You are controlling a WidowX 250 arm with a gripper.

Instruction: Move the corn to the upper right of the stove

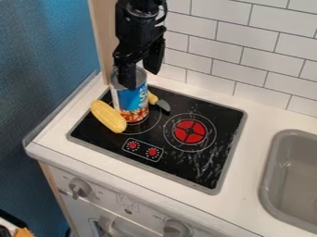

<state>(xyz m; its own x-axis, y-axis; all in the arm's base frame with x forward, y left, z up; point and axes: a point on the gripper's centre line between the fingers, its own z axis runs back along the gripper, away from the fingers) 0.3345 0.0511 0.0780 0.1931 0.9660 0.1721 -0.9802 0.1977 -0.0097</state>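
Pale surface [53, 139] borders the black stove [213, 115], where the yellow corn [109, 116] lies toward the view's left, just beside an upright can [132, 100]. Probably light, stiff and slick, it would be best taken across its middle. Beyond, the claw [138, 79] points down at the can's top, fingers apart.

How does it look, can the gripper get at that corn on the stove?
Probably yes: nothing lies on top of the corn, though the gripper is at the top of the adjacent can and would likely have to clear that first.
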